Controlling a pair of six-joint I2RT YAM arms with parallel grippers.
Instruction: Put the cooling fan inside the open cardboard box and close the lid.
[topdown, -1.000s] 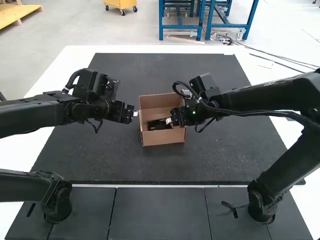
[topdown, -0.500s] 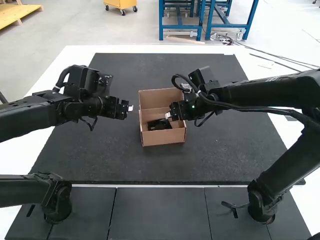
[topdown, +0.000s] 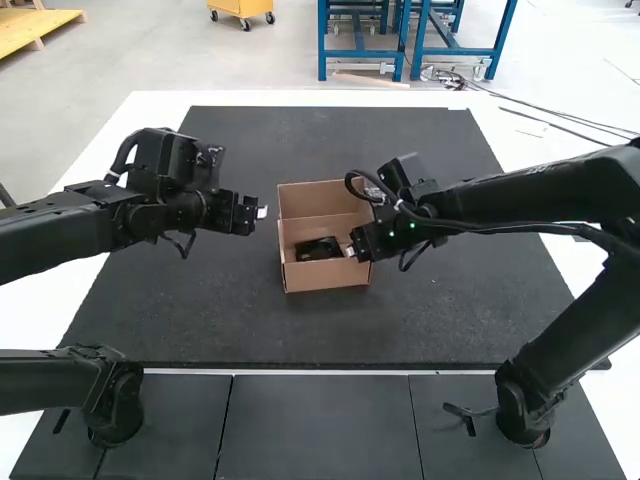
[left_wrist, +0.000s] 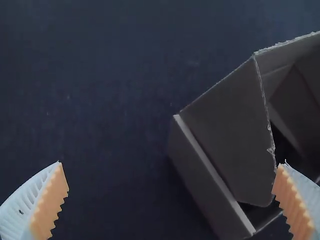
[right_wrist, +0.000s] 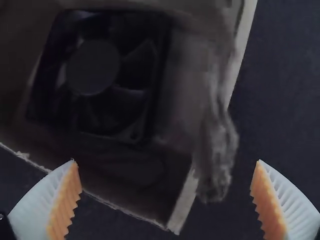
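The small brown cardboard box (topdown: 325, 268) stands open at the mat's middle, its lid flap (topdown: 316, 198) upright at the far side. The black cooling fan (topdown: 320, 247) lies flat inside; its blades show in the right wrist view (right_wrist: 100, 85). My right gripper (topdown: 354, 245) is open at the box's right wall, straddling a bent side flap (right_wrist: 216, 150). My left gripper (topdown: 258, 213) is open just left of the box, apart from it, with nothing between its fingers. In the left wrist view the box's corner (left_wrist: 225, 150) lies ahead of the left gripper (left_wrist: 170, 207).
A black mat (topdown: 200, 300) covers the table, with white table surface (topdown: 60, 290) around it. The arms' bases stand at the near edge, left (topdown: 100, 390) and right (topdown: 525, 405).
My left gripper has drawn back a little to the left, away from the box. My right gripper shifted toward the far side, then came back down by the box's right wall.
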